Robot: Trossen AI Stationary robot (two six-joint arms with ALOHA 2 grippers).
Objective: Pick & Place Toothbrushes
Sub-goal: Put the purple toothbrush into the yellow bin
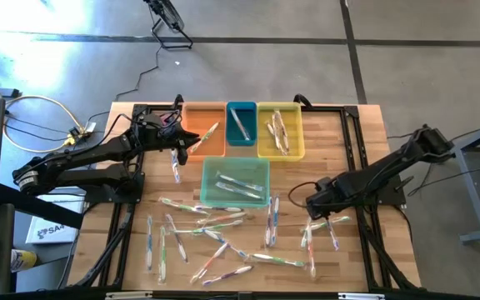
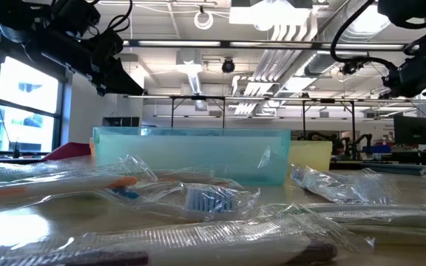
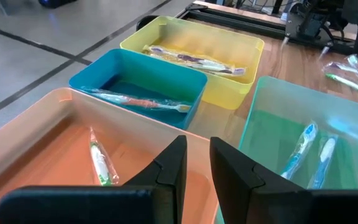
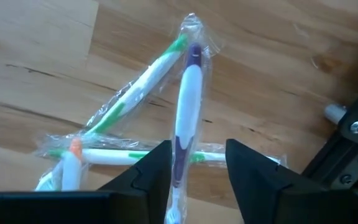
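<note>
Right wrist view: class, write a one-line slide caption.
Open right gripper hovers over a purple wrapped toothbrush lying across green ones on the wooden table.

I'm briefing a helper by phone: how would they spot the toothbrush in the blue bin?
Find the row of three bins at the table's far edge. The middle, smallest one is the blue bin; its toothbrush lies alone in it, unlike the yellow bin's several.

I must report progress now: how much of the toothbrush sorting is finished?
Done: a few brushes lie in the orange bin, blue bin, yellow bin and teal bin. In hand: right tool open over a purple brush. Left: most brushes remain on the table.
</note>
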